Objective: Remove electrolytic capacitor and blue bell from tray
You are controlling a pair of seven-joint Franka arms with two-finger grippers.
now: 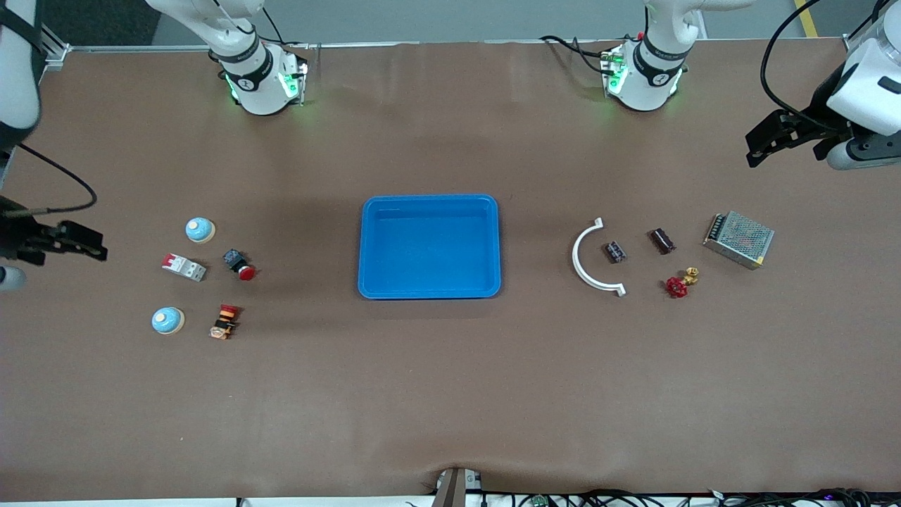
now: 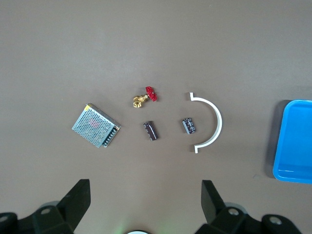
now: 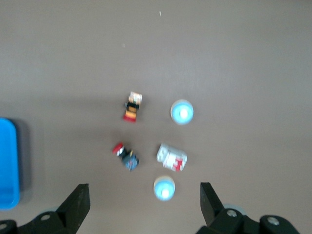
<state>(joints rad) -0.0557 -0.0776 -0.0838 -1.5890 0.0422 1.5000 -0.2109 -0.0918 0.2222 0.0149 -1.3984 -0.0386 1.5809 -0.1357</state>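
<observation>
Two dark capacitors (image 1: 616, 251) (image 1: 662, 240) lie on the brown table toward the left arm's end; they also show in the left wrist view (image 2: 189, 125) (image 2: 150, 130). Two light-blue bells (image 1: 200, 229) (image 1: 167, 320) stand toward the right arm's end, and show in the right wrist view (image 3: 164, 187) (image 3: 182, 112). My left gripper (image 1: 764, 141) (image 2: 145, 200) is open and empty, up in the air over the table's left-arm end. My right gripper (image 1: 88, 243) (image 3: 145, 202) is open and empty, up over the right-arm end. A blue tray (image 1: 429, 292) sits mid-table.
By the capacitors lie a white curved bracket (image 1: 584, 271), a red-handled brass valve (image 1: 679, 284) and a metal mesh power supply (image 1: 739, 239). By the bells lie a white-red breaker (image 1: 184, 267), a red push button (image 1: 241, 266) and an orange-red switch (image 1: 225, 322).
</observation>
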